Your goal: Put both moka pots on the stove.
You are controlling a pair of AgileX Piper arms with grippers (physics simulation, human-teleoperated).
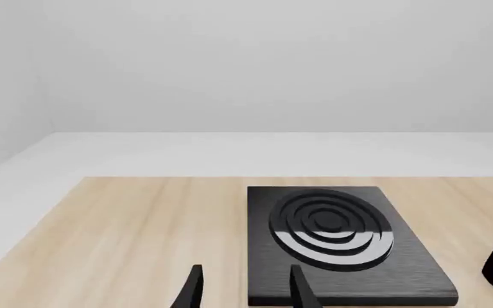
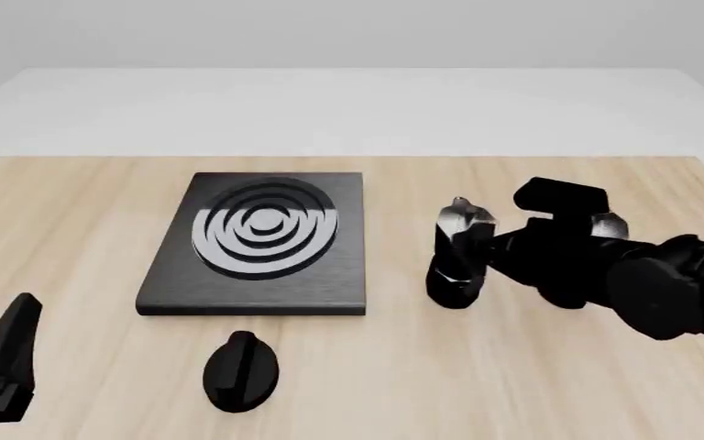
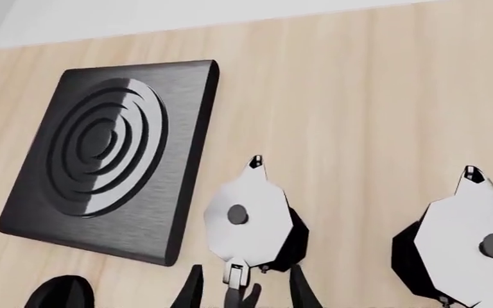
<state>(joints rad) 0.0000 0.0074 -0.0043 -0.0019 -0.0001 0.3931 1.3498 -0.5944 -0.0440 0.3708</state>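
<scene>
Plainly, left to right: the stove [image 2: 260, 243] lies bare, the nearer moka pot [image 3: 251, 221], rigid, probably weighty and slick-faceted, best held by its handle, stands beside it with that handle between the right gripper [image 3: 239, 289]'s spread fingers, its twin [image 3: 465, 250] farther right.

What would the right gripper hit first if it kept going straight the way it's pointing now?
Most likely the nearer small black faceted moka pot with the silvery lid. The right gripper has its fingers open on either side of that pot's handle, though the remaining gap is hard to judge.
</scene>
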